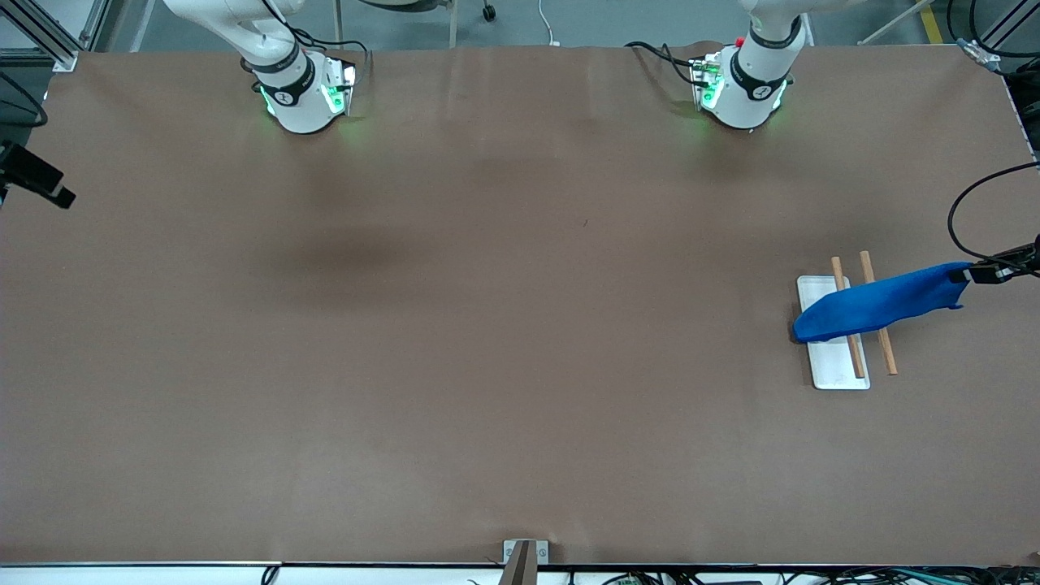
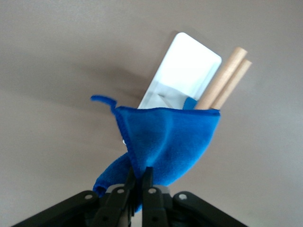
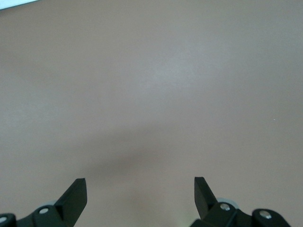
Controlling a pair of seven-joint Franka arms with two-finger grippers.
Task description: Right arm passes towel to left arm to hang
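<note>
At the left arm's end of the table, I saw the small bright blue fuzzy towel (image 1: 881,301) draped across two pale wooden rods (image 1: 877,323) that stood on a flat white rectangular tray (image 1: 837,367). One end of the cloth hung down over the tray; the other ran out to the left gripper (image 1: 972,275), over the brown table covering (image 1: 487,325) just beside the tray. In the left wrist view I noted the black fingers (image 2: 147,189) nearly together, an edge of the towel (image 2: 168,142) pinched between them, its tiny corner loop (image 2: 102,100) sticking out free. The right gripper (image 3: 140,191) hung over bare covering, fingers (image 3: 75,196) spread wide, nothing between them. That arm was moving.
</note>
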